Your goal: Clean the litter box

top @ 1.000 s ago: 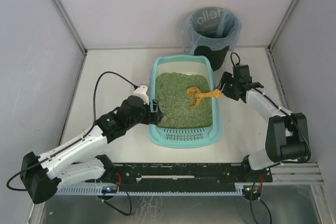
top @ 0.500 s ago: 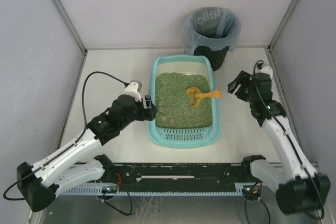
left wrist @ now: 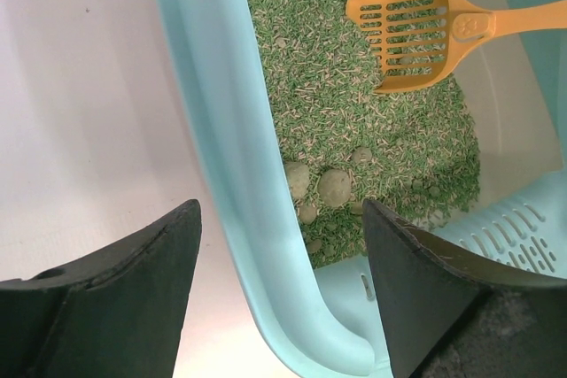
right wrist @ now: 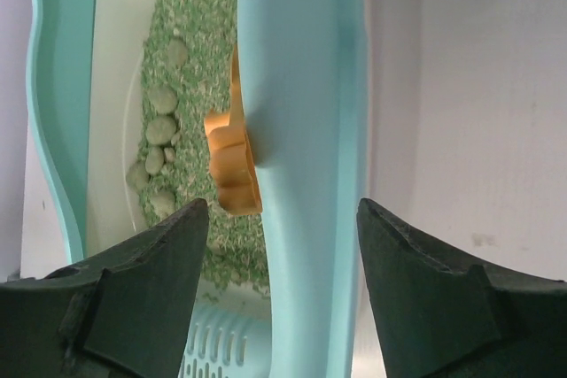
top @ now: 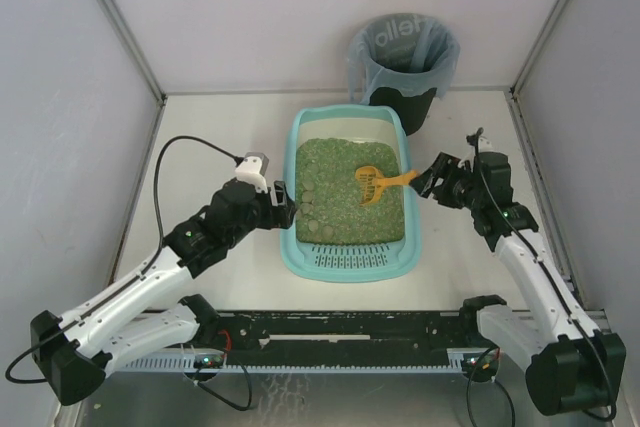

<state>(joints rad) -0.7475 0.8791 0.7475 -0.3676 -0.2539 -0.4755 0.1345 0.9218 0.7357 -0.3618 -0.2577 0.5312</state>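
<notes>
Centre left of the overhead view: left claw (top: pixel 284 202), fingers (left wrist: pixel 124 298) spread apart, gripping nothing, right at the left rim of the litter box (top: pixel 296 265). In the left wrist view, that teal rim between the two dark fingers, one over bare tabletop (top: pixel 220 127), the other over the box's near corner. Contact with the rim: impossible to tell.

Centre of frame: litter box flat on the tabletop, slotted grille ledge (top: pixel 350 259) at its lower end, green litter (top: pixel 340 209) across the rest. Rounded clumps (left wrist: pixel 334 186) along the litter's left side. Orange scoop (top: pixel 378 184) on the litter at upper right, slotted head toward the middle, handle out to the right wall.

Upper right of centre: round black bin (top: pixel 402 107) with grey-blue liner (top: pixel 385 55), just behind the box's far end.

Right of centre: right claw (top: pixel 428 179), fingers apart, empty, at the box's right rim just beside the handle tip. In the right wrist view, rim between its fingers.
</notes>
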